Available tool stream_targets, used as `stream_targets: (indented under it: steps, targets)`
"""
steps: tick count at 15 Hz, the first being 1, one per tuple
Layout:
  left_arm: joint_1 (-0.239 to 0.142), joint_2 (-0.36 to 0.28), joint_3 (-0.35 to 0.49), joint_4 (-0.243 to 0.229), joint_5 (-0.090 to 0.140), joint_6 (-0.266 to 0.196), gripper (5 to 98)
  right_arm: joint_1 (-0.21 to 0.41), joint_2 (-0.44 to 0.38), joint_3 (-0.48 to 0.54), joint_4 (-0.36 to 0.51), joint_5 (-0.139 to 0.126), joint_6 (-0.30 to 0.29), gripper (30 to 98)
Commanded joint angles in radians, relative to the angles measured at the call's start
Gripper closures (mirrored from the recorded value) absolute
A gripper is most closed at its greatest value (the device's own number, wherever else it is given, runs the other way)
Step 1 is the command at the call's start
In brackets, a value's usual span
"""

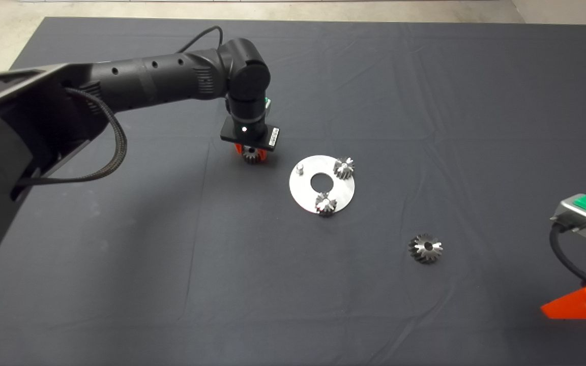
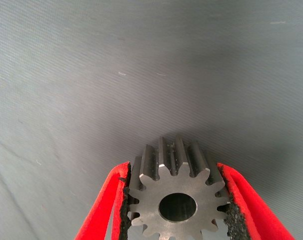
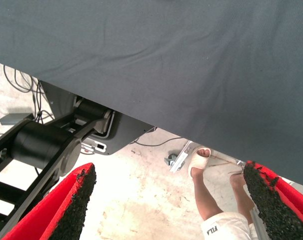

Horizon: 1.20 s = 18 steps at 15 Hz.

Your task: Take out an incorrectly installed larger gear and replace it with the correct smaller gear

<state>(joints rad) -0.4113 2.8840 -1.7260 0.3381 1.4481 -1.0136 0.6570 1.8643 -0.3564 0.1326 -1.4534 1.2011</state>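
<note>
The dark-matted worktop (image 1: 425, 101) carried a round metal plate (image 1: 307, 195) with two pinion gears on its rim, and the larger gear (image 1: 426, 248) lay apart on the mat to the plate's right. The left gripper (image 2: 176, 200) hung just left of the plate, jaws clamped on the smaller gear (image 2: 177, 197). The right gripper (image 3: 166, 200) waited at the lower right edge, jaws wide apart and empty.

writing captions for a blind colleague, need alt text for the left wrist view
The left gripper is shut on a small steel pinion gear with a bright toothed face and round centre bore, clamped between two red fingers with black pads. Behind it lies only the dark grey mat.
</note>
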Motion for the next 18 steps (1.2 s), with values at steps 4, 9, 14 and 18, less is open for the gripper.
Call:
stream_targets:
  steps: [4,9,14,18]
  targets:
    - [-0.112,0.011,0.137,-0.071,0.025,-0.182,67.4,0.016,-0.001,0.004,0.038,-0.001,0.003,50.5]
    - [-0.112,0.037,0.211,-0.071,0.017,-0.268,67.4,0.016,0.005,0.002,0.036,-0.001,0.003,50.5]
    - [-0.112,0.065,0.220,-0.073,-0.006,-0.257,67.4,0.016,0.000,0.002,0.036,-0.001,0.003,50.5]
    - [-0.109,0.065,0.218,-0.071,-0.015,-0.240,67.4,0.016,0.000,0.002,0.036,-0.002,0.003,50.5]
